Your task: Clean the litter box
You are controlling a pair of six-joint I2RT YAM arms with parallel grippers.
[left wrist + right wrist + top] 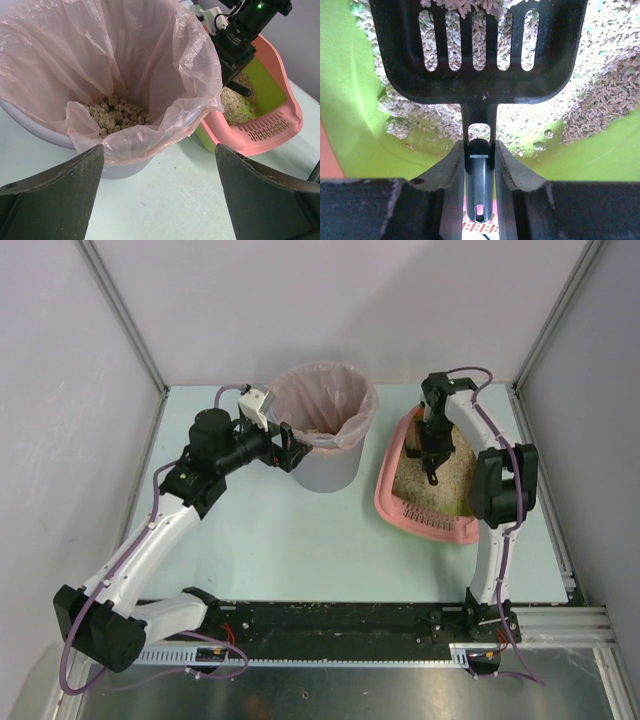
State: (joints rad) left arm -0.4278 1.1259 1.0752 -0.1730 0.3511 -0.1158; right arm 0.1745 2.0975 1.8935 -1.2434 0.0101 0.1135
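Note:
The pink litter box (425,523) lies at the right of the table, holding beige granules (447,483). Above it my right gripper (432,448) is shut on the handle of a black slotted scoop (432,474). In the right wrist view the right gripper (480,150) clamps the scoop (480,92), whose blade rests among granules (600,105) against the box's green inner wall (350,100). My left gripper (290,447) stands open beside the grey bin (325,472). Nothing lies between the left gripper (160,150) fingers; the litter box (270,125) shows beyond.
The grey bin is lined with a pinkish bag (190,60) and holds clumped litter (115,115) at its bottom. It stands just left of the litter box, a narrow gap between them. Grey walls enclose the pale green table (300,540).

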